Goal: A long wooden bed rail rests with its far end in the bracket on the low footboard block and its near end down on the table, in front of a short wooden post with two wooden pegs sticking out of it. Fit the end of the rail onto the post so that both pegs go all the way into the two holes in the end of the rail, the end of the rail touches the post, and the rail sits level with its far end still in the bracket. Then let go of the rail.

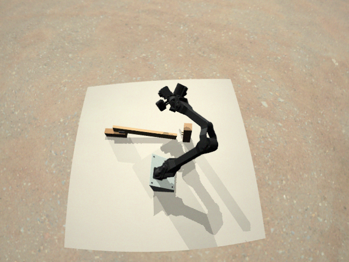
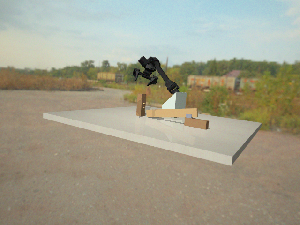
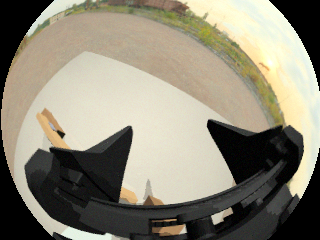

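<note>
The long wooden rail [image 1: 145, 131] [image 2: 169, 113] [image 3: 50, 133] slopes down from the bracket [image 2: 188, 116] on the low footboard block [image 1: 109, 130] [image 2: 196, 123]. Its other end is low at the table, a small gap from the upright post [image 1: 187, 136] [image 2: 140, 105]. Two pegs [image 2: 144, 105] stick out of the post toward the rail, above the low end's upper part. The holes in the rail end are not visible. My gripper [image 2: 141, 83] [image 3: 171, 126] is wide open and empty, high above the table, its fingers pointing down at a slant. The top view shows it beyond the rail and post.
The pale robot base [image 1: 164, 184] [image 2: 180, 100] stands on the opposite side of the rail from the gripper. The arm arches past the post's outer side. The white table top [image 1: 112, 214] [image 2: 213, 142] [image 3: 120, 90] ends well beyond the rail.
</note>
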{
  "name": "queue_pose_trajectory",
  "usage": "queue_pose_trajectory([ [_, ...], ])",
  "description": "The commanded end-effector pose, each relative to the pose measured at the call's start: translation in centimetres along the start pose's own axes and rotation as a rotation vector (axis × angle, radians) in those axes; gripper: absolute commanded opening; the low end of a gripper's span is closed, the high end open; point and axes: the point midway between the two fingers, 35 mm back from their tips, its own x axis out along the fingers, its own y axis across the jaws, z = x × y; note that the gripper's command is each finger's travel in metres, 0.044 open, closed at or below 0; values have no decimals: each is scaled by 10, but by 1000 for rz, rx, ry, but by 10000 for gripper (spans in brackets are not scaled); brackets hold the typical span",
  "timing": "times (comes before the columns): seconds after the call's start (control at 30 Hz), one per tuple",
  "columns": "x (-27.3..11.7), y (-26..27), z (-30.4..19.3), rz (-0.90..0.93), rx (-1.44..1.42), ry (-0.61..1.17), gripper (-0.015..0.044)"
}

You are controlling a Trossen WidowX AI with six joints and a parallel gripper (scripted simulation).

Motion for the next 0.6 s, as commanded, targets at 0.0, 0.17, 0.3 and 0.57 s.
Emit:
queue_pose_trajectory([
  [0.0,16,45,-39,143,-171,173,440],
  [0.17,20,100,-94,361,-431,388,440],
  [0.3,11,133,-135,545,-648,531,440],
  [0.57,3,148,-158,668,-791,611,440],
])
